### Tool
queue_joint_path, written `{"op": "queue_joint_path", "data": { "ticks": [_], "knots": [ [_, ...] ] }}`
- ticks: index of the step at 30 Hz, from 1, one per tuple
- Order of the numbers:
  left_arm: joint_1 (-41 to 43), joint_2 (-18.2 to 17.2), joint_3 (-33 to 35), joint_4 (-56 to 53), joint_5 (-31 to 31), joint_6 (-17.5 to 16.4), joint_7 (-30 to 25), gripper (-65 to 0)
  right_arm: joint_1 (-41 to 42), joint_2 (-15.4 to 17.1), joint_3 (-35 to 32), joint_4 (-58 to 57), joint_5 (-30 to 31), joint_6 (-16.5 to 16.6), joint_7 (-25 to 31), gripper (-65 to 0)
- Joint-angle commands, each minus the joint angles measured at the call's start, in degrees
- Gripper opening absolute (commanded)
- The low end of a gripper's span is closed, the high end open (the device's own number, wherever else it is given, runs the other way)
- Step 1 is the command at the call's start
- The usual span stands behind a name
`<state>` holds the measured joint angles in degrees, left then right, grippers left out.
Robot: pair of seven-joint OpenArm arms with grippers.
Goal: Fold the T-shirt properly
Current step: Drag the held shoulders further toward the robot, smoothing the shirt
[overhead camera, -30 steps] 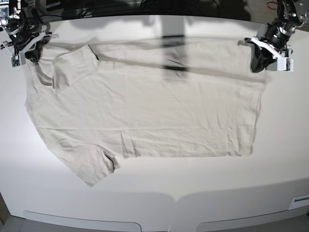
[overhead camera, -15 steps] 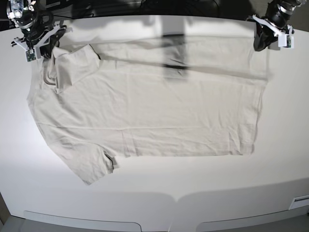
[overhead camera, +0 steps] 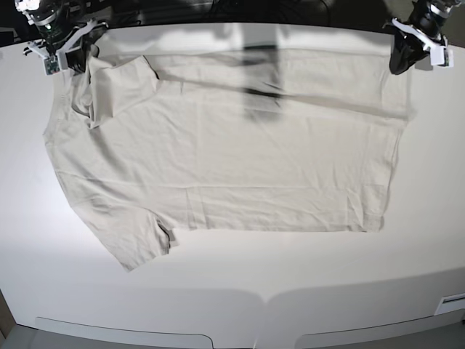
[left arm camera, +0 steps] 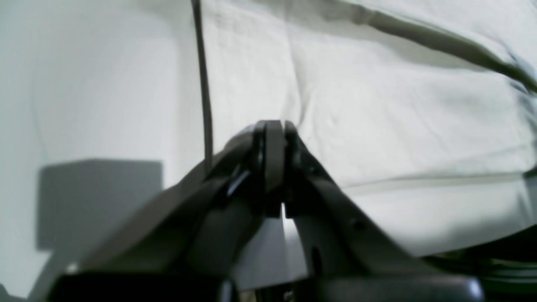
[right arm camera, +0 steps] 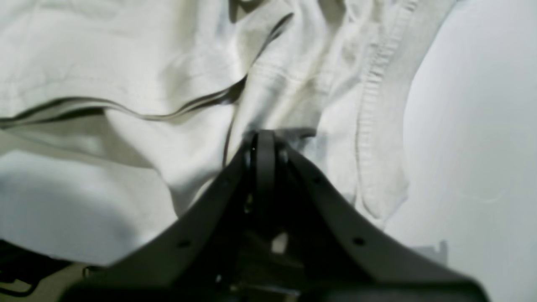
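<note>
The off-white T-shirt [overhead camera: 218,160] lies spread flat across the white table [overhead camera: 240,291], neck to the left and hem to the right. One sleeve [overhead camera: 134,243] points to the front left; the other sleeve [overhead camera: 116,87] is folded over the chest. My left gripper [overhead camera: 398,67] is shut on the far hem corner; in the left wrist view [left arm camera: 275,126] its jaws are pressed together with cloth [left arm camera: 377,105] beyond them. My right gripper [overhead camera: 75,64] is shut on the far shoulder; in the right wrist view [right arm camera: 264,138] it pinches cloth beside the ribbed collar [right arm camera: 377,126].
The table's far edge [overhead camera: 232,26] runs just behind both grippers, with dark equipment beyond it. A dark shadow [overhead camera: 261,94] falls across the shirt's far middle. The table's front edge [overhead camera: 269,298] curves near the bottom.
Both grippers have moved toward the far edge of the table, pulling the shirt's far edge with them. The whole shirt has slid a little away and lies flatter.
</note>
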<state>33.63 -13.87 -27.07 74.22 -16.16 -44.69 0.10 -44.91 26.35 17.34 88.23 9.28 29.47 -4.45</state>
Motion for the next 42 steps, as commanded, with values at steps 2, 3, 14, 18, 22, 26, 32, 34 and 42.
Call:
{"op": "queue_joint_path", "data": {
  "ticks": [2, 3, 14, 18, 22, 26, 32, 34, 42],
  "knots": [
    [2.62, -0.44, -0.26, -1.97, 7.04, 4.69, 10.21, -65.0, -1.97, 0.15, 0.46, -0.74, -3.37, 1.42, -6.1, -65.0],
    [3.21, -0.46, -0.26, -1.97, 6.95, 4.69, 10.08, -65.0, -2.1, 0.15, 1.03, -0.74, -3.32, 1.42, -6.1, -65.0],
    [6.67, -0.46, -0.26, -0.48, 5.14, 4.69, 8.17, -65.0, -2.73, 0.15, 10.47, -0.74, -2.86, 8.26, -6.03, -65.0],
    [8.46, -0.48, -0.26, 6.01, 2.51, 4.69, 8.85, -65.0, -2.71, 0.15, 10.45, -0.74, -2.86, 8.22, -6.01, -65.0],
    [10.54, -0.46, -0.26, 14.21, 2.47, 4.69, 11.65, -65.0, -2.56, 0.2, 10.45, -0.74, -2.89, 8.2, -6.05, -65.0],
    [11.34, -0.48, -0.28, 16.9, -0.5, 4.69, 15.98, -65.0, -2.54, 0.24, 10.45, -0.74, -2.86, 8.07, -5.88, -65.0],
    [12.07, -0.48, -2.12, 25.35, -3.1, 4.69, 14.93, -65.0, -2.4, 1.97, 10.45, -0.68, 4.37, 8.39, -5.42, -65.0],
    [11.91, -0.48, -3.54, 28.63, -4.98, 4.69, 14.95, -65.0, -2.43, 3.21, 10.45, -0.04, 6.43, 8.98, -5.73, -65.0],
    [7.26, -0.63, -7.41, 31.87, -6.91, 4.69, 16.33, -65.0, -2.4, 6.88, 10.47, 6.49, 10.91, 9.03, -9.92, -65.0]
  ]
}}
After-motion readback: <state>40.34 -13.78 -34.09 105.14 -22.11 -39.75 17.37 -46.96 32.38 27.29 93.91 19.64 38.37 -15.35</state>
